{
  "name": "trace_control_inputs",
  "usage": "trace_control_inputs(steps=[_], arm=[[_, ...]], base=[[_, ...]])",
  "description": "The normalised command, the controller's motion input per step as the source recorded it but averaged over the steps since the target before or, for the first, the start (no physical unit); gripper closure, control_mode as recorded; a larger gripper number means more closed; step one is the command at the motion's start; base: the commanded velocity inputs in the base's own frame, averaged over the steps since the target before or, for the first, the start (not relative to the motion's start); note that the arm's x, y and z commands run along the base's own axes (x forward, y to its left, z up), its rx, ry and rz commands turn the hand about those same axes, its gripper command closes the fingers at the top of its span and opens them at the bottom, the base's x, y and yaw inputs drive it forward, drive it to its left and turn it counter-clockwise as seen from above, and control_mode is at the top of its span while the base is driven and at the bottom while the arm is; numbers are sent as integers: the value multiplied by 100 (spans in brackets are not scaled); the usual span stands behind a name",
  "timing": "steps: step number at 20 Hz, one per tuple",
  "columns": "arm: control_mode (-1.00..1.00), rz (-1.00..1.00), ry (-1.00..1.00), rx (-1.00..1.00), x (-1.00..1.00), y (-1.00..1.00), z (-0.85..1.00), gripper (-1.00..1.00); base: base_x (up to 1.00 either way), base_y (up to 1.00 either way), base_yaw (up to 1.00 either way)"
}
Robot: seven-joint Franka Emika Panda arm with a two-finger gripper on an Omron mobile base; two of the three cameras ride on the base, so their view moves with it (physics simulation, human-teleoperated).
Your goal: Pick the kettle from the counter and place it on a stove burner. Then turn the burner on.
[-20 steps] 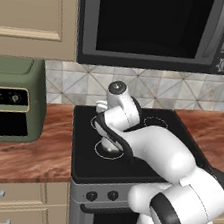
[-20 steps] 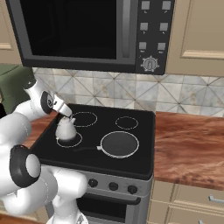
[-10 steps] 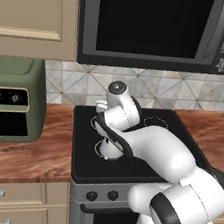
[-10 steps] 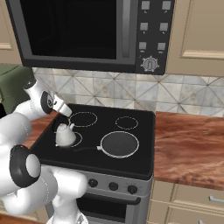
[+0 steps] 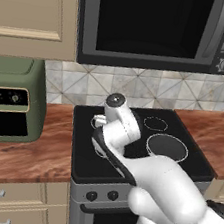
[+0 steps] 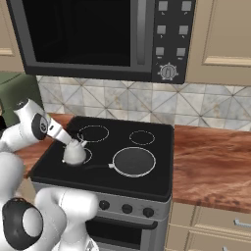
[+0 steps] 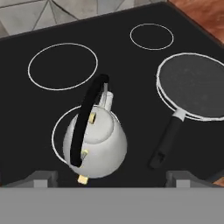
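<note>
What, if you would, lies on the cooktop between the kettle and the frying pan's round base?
In the hand view, the pan's black handle lies between the kettle and the frying pan, pointing toward the stove's front; the rest of that stretch is bare black glass.

This is a home kitchen: a black glass stove (image 6: pixel 147 162) at the centre, a microwave (image 6: pixel 98 34) at the top of the frame, tiled backsplash (image 6: pixel 196 105), wooden tabletop (image 6: pixel 211 166), beige cabinets (image 5: pixel 32 12), and a green oven (image 5: pixel 12 100) at the left.

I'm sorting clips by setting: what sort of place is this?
A home-style kitchen, rendered: a black glass stove with ring burners and a kettle on one, a built-in microwave above, and a wood-grain counter with beige drawers.
</note>
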Motion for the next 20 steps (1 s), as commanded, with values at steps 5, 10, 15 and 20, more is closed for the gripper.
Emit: trace_control_inputs(steps=[5, 10, 15, 20], arm=[[-100, 0, 0, 0, -100, 0, -65, -100], [-100, 7, 1, -2, -100, 2, -87, -100], [-100, 31, -3, -10, -100, 3, -100, -100], [-100, 35, -23, -3, -80, 1, -100, -100]], base=[[0, 0, 0], [0, 0, 0], [0, 0, 0], [0, 0, 0]])
